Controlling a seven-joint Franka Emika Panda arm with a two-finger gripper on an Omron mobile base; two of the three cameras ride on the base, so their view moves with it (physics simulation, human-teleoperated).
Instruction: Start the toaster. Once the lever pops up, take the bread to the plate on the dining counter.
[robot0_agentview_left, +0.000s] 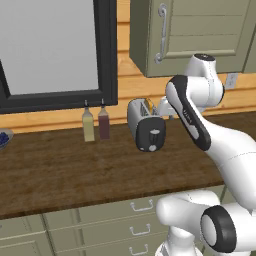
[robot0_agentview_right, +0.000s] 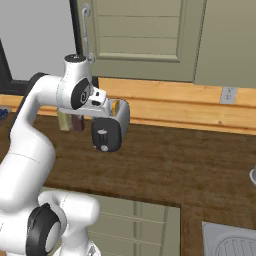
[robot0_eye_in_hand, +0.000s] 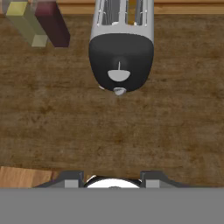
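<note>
Toaster (robot0_agentview_left: 145, 125), small, rounded and silver-grey, stands on a dark wood-grain counter (robot0_agentview_left: 60, 170) near the back wall, its black end panel turned toward the robot. Two bottles, one pale yellow (robot0_agentview_left: 88, 125) and one dark red (robot0_agentview_left: 103, 122), stand just beside it on the window side.

From the hand view, the panel carries a half-round tab-like lever with a small round knob below it at the bottom edge, and two slots run along the top. A warm tan edge of bread (robot0_agentview_left: 149, 105) shows in the slot in the left base view; how deep it sits cannot be told.

The gripper (robot0_eye_in_hand: 113, 175) looks at the toaster from over the bare counter, well apart from the lever. Its two fingers show at the bottom of the hand view with a wide gap between them, so the jaws stand open; nothing appears to be held.

The likely risk is a mistaken target: lever and knob sit close together on the same black panel, so a slightly off approach could land on the knob and leave the toaster unstarted. A push that is not square could also slide the light toaster backward or nudge it into the bottles.
</note>
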